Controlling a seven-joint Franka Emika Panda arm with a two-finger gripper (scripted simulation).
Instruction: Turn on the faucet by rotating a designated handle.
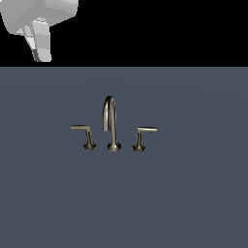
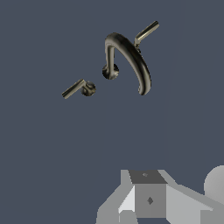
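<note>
Slate-blue flooring [image 1: 193, 203] runs flat and bare under everything, meeting plain black beyond its far edge. Near the middle stands the faucet [image 1: 112, 123], its arched spout between 2 levers: the handle [image 1: 85, 135] whose arm juts toward the exterior view's left, and its twin [image 1: 143, 137] pointing the other way. High up and well apart hangs the gripper [image 1: 41, 41]; whether its fingers are spread I cannot tell.

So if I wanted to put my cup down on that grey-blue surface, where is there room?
The grey-blue surface is bare all around the small brushed-metal faucet: wide patches either side of it and nearer the camera. Only the middle is crowded, where the left-jutting lever handle, the arched spout and the right-jutting twin handle stand close. The white gripper hangs far off.
</note>
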